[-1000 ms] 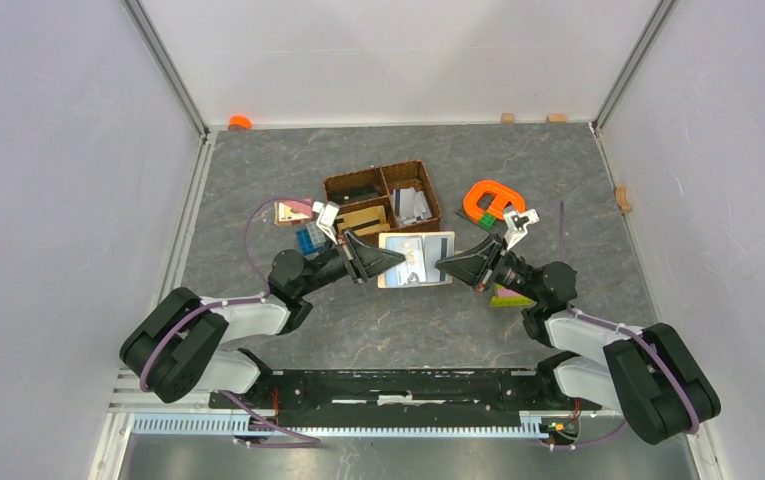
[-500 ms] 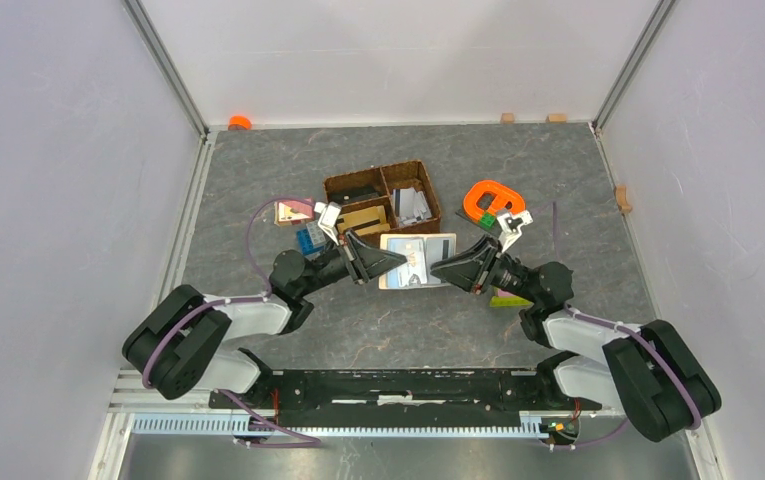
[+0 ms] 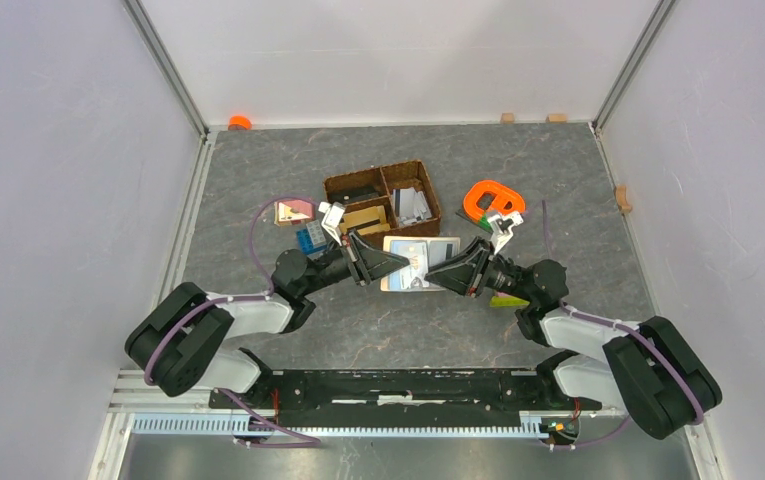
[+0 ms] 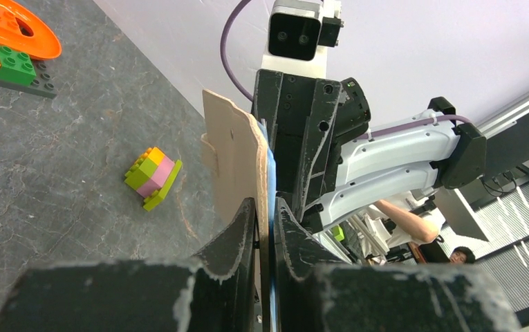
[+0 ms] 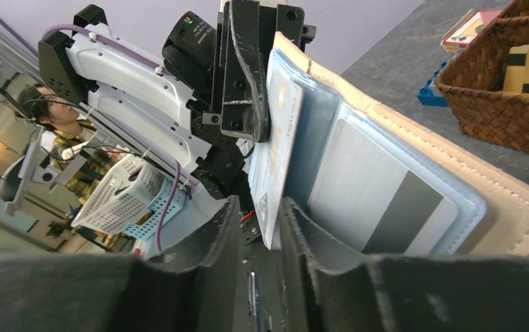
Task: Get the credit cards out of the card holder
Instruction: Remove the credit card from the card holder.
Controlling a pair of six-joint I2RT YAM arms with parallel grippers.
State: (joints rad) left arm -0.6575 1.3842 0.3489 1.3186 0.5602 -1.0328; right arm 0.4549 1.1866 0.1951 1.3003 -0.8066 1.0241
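Observation:
The card holder, beige outside and pale blue inside, hangs open above the table between both arms. My left gripper is shut on its left edge; in the left wrist view the fingers clamp the beige cover. In the right wrist view a pale credit card sticks out of the left pocket, and a grey-striped card sits in the right pocket. My right gripper is open. Its jaws straddle the pale card's lower corner, with a gap on the left side.
A brown woven divided basket stands just behind the holder, with cards in it. An orange toy-brick build lies at the right, blue bricks and a small box at the left. A yellow-green-pink brick stack lies under my right arm.
My right gripper has gone from shut to open and moved left, up to the holder's protruding card. My left gripper keeps its grip on the holder.

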